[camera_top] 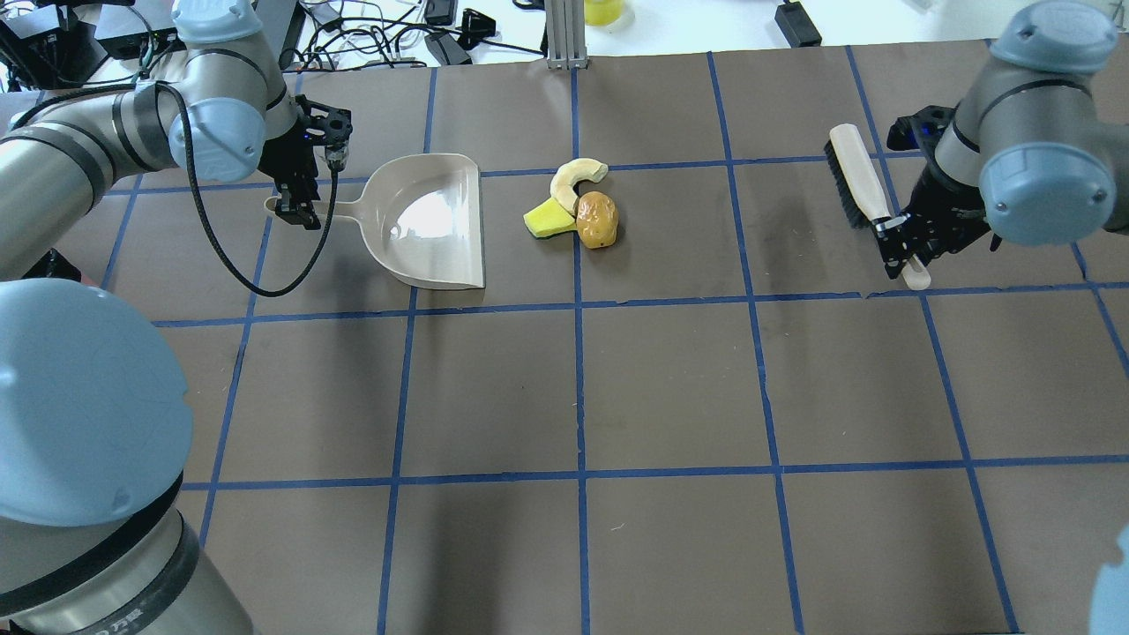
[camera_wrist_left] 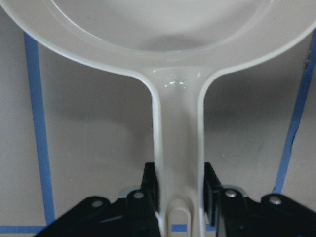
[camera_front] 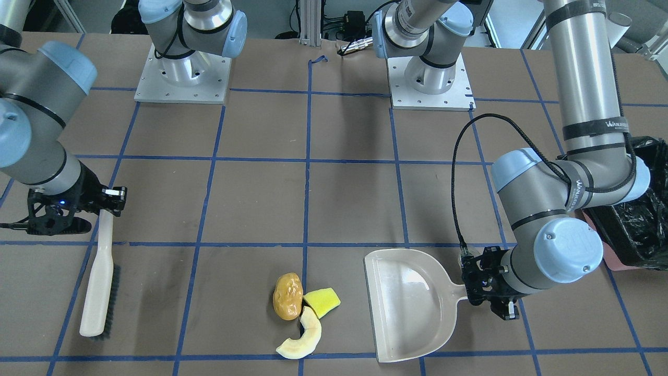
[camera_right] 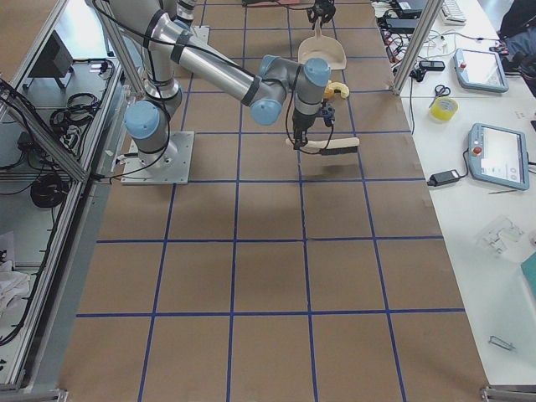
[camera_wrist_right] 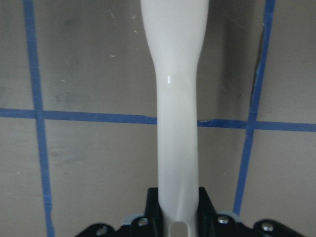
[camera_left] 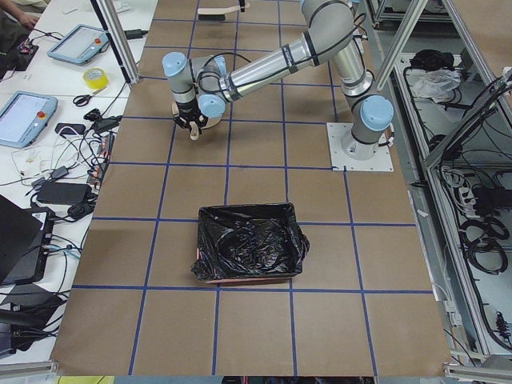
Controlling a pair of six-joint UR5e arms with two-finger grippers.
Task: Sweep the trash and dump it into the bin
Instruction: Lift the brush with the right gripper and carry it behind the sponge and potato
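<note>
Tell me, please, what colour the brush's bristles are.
Black; the bristles show best in the exterior front-facing view.

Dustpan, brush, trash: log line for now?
left end effector shut on dustpan | right end effector shut on brush | trash unswept between them

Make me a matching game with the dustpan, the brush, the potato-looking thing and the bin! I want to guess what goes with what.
Things:
1. dustpan
2. brush
3. potato-shaped lump
4. bin

Clues:
A. lined with crinkled black plastic
B. handle gripped by the right hand
C. lying right beside the yellow wedge
D. handle gripped by the left hand

Right pairs: 1-D, 2-B, 3-C, 4-A.
</note>
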